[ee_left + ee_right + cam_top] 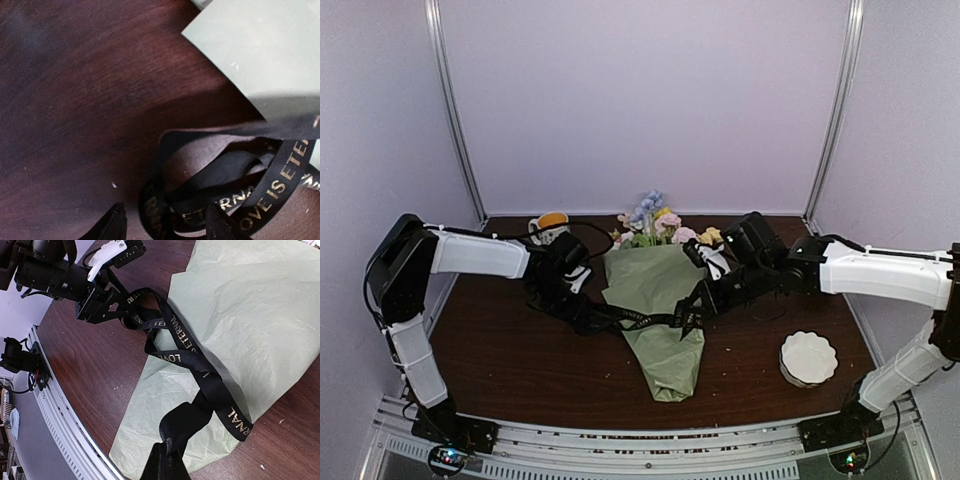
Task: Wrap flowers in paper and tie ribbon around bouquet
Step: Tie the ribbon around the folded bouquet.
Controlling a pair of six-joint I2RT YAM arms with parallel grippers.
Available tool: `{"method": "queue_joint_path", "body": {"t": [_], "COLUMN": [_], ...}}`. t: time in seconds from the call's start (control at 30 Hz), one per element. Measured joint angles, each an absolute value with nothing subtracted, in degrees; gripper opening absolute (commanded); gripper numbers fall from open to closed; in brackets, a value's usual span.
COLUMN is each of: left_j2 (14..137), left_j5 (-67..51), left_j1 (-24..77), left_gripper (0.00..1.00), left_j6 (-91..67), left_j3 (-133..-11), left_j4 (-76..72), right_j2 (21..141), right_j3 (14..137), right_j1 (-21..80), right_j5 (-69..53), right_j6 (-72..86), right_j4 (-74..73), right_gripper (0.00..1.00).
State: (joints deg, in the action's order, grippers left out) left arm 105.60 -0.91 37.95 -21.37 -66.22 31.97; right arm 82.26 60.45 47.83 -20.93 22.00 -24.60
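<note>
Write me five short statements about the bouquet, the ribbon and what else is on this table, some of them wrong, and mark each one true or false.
1. The ribbon lies across the paper cone. True.
2. The flowers point toward the arm bases. False: they stick out of the far end, and the cone's narrow tip points to the bases.
3. The right gripper has its fingers shut on the ribbon. True.
4. The white bowl stands on the left side of the table. False: it stands on the right, apart from the paper.
5. The ribbon is plain black. False: it bears gold lettering.
</note>
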Motion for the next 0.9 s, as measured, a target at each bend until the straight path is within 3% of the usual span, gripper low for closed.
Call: {"method": "queue_joint_path", "body": {"t": [0.4,0.57,0.67,0.8,0.9], "left_j2": [94.8,100.9,104.4,104.6,104.6], "left_j5": [-2.8,-5.0,-5.2,-5.9,-5.8], "left_j1": [37.9,37.8,37.2,36.3,35.8], "left_gripper": [0.48,0.47,0.33,0.01,0.00], "left_j6": [-16.6,-17.3,-17.5,-17.8,-17.7], "left_j3": [-63.1,-63.2,-63.2,-63.6,-63.6], "left_j4": [30.9,30.6,31.0,31.0,31.5], "right_j2": [80.5,80.5,80.5,79.9,78.0], "right_j3": [59.7,59.6,59.6,59.3,58.6], "right_j1": [46.9,46.9,46.9,46.5,45.1], "right_j5": [-20.7,-20.7,-20.7,-20.4,-18.8], "right_j6": [21.7,21.3,21.1,21.2,21.4], "right_j4": [-24.7,-24.7,-24.8,-25.0,-25.6], "right_gripper": [0.00,0.00,0.00,0.00,0.00]}}
